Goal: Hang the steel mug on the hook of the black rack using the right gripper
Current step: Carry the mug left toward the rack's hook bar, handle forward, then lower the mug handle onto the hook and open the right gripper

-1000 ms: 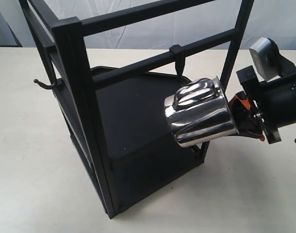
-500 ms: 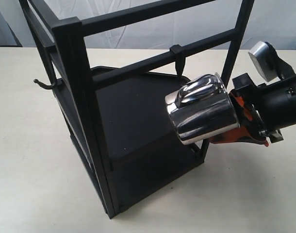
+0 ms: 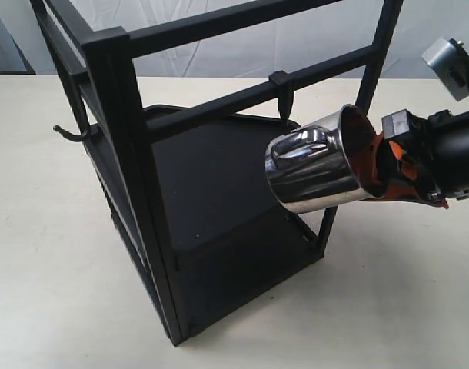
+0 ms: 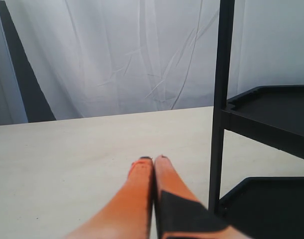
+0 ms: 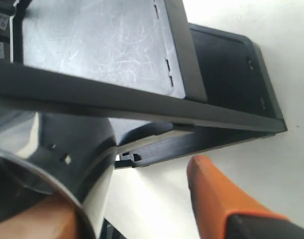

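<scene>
The steel mug (image 3: 319, 171) hangs in the air on its side, mouth toward the right, looped handle (image 3: 298, 146) uppermost. My right gripper (image 3: 384, 173) is part open at the steel mug's rim, one orange finger inside the mouth. The hook (image 3: 284, 96) points down from a crossbar of the black rack (image 3: 134, 154), its tip just above and left of the handle, apart from it. The right wrist view shows the mug (image 5: 52, 159), the rack's bar (image 5: 117, 102) and the gripper (image 5: 122, 199). My left gripper (image 4: 154, 160) is shut and empty beside a rack post (image 4: 221, 99).
A curved, knob-tipped hook (image 3: 69, 132) sticks out sideways from the rack's left side. The rack stands on a cream table (image 3: 50, 269) with a white curtain behind. Two black shelves (image 3: 211, 184) lie under and to the left of the mug.
The right wrist has rolled and risen a little. The mug turned with it, its mouth swinging up toward the right and its handle coming closer under the hook.
</scene>
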Robot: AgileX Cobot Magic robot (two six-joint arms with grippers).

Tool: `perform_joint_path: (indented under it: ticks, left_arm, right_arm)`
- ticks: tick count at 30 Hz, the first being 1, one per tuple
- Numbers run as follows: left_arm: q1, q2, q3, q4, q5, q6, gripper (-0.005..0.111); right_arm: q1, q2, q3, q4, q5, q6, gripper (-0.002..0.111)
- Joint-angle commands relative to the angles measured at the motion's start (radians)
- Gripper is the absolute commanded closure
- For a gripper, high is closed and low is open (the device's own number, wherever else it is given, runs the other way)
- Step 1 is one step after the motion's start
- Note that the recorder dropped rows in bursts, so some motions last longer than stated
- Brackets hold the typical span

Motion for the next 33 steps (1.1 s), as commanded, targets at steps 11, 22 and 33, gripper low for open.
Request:
perform_joint_path:
  ticks: [11, 22, 33]
  left_arm:
    - [-0.005, -0.005, 0.000, 0.005, -0.005, -0.002, 0.105]
    - [-0.005, -0.005, 0.000, 0.005, -0.005, -0.002, 0.105]
    - [-0.005, -0.005, 0.000, 0.005, -0.005, -0.002, 0.105]
  right_arm:
    - [-0.005, -0.027, 0.006, -0.013, 0.033, 0.006, 0.059]
    - [-0.005, -0.071, 0.002, 0.049, 0.037, 0.006, 0.059]
    - [-0.005, -0.266, 0.002, -0.130, 0.003, 0.143, 0.059]
